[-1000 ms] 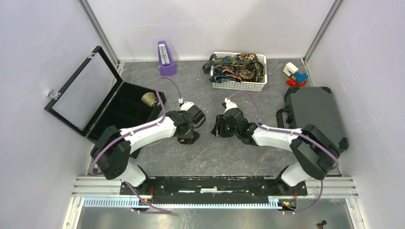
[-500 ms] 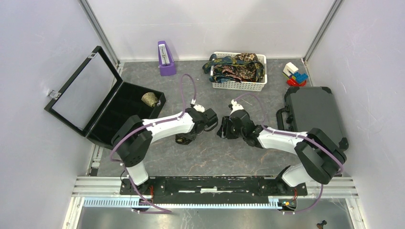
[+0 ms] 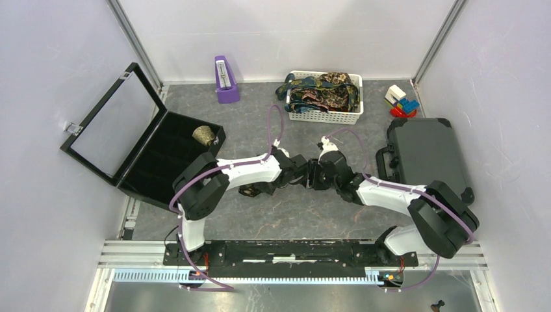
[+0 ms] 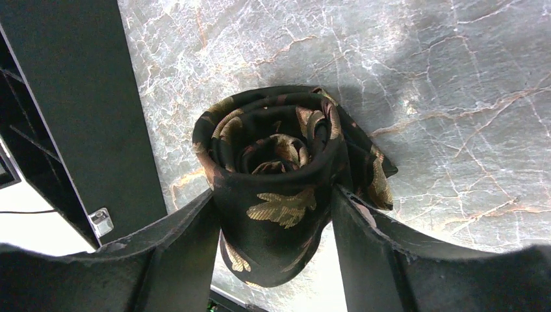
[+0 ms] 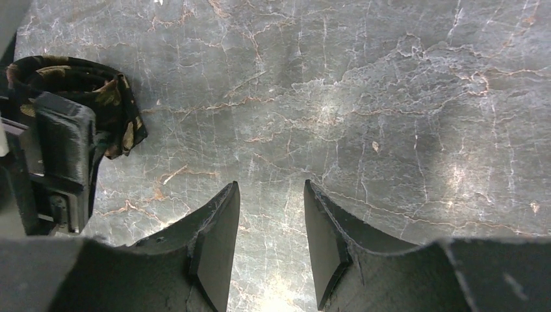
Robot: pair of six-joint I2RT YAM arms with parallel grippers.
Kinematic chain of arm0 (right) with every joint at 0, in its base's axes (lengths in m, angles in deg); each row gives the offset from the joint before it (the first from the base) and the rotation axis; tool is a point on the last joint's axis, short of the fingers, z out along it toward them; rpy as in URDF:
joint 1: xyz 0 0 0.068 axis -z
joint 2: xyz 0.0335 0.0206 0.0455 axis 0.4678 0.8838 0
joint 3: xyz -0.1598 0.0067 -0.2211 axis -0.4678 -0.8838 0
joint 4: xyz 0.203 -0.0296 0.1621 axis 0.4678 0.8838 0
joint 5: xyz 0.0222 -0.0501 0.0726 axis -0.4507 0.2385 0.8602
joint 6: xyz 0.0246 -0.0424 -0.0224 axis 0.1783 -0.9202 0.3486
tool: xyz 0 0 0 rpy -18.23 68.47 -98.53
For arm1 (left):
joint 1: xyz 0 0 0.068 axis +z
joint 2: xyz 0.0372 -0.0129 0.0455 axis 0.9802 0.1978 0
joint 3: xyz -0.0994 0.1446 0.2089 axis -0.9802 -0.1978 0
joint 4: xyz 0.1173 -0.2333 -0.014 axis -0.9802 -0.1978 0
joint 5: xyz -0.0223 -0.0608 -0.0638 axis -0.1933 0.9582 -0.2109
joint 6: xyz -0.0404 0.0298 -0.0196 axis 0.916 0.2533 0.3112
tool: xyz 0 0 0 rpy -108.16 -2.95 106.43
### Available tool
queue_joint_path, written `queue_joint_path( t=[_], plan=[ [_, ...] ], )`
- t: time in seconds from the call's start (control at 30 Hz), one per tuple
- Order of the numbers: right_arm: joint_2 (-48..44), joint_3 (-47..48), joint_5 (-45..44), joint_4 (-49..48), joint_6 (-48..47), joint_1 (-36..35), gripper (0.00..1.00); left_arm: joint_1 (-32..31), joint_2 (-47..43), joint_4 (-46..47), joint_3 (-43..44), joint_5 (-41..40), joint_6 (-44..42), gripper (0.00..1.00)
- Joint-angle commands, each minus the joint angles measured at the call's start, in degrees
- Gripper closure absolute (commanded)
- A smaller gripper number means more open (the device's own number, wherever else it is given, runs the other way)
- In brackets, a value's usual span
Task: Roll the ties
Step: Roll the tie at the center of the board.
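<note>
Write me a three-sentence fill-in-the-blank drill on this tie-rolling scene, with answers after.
1. The left claw is part open around a black fabric tie with gold leaf print that is ____ into a coil.
2. The right claw, open above the marbled grey table, holds ____.
3. The loose patterned ties are heaped in a ____ slotted plastic basket.
Answers: rolled; nothing; white.

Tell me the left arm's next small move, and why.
Probably lift the rolled tie toward the black case: the left gripper has it between its fingers, the roll looks finished, and another roll already sits in that case.
</note>
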Motion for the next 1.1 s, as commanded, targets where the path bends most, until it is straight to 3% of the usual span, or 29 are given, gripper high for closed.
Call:
queue_joint_path(
  t=[0.0, 0.47, 1.07],
  plan=[
    [-2.56, -0.59, -0.15, -1.57, -0.9, 0.5, 0.52, -0.35, 1.95, 0.63, 2.11, 0.65, 0.36, 0.3],
    [-4.91, -0.77, -0.16, -1.05, -0.52, 0.66, 0.52, -0.39, 2.44, -0.17, 6.39, 2.9, -1.19, 0.17],
    [-5.53, -0.59, -0.16, -1.28, -0.08, 0.68, 0.51, -0.42, -0.23, -2.03, 9.16, 2.87, -1.22, 0.1]
  ],
)
